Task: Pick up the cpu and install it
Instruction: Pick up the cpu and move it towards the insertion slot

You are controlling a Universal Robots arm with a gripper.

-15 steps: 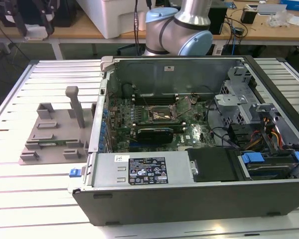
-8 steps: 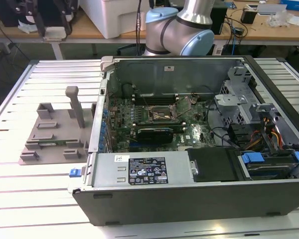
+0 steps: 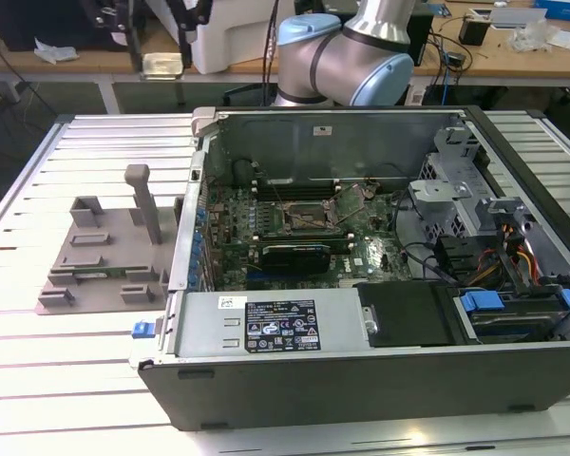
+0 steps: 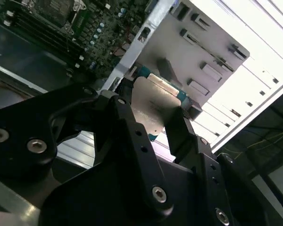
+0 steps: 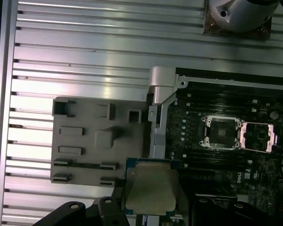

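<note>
The gripper is clamped on the cpu; in the second wrist view its black fingers are pressed against two opposite edges of the chip, with the other two edges left free. The cpu is square, so no long axis can be given; its shiny silver top is turned toward the cameras on the arm, ringed by a thin blue-green rim, and in the first wrist view the cpu is seen flat-on, its sides roughly in line with the table slats and the case wall. There the chip overlaps the edge of the grey fixture and the case wall; its height over them cannot be told.

Beyond the chip, the first wrist view gives the motherboard from above; the black socket is seen bare, with its load plate swung open beside it. The finger contact is given more plainly by the second wrist view, at a slant.

In the exterior view the whole open case is laid out on the table; the power supply lies nearest, then the expansion card, then the socket. The fixture is placed at about nine o'clock from the case, on the exterior view's left, just beside the wall; an upright post stands on it. At twelve o'clock, behind the case, part of the arm is seen.
</note>
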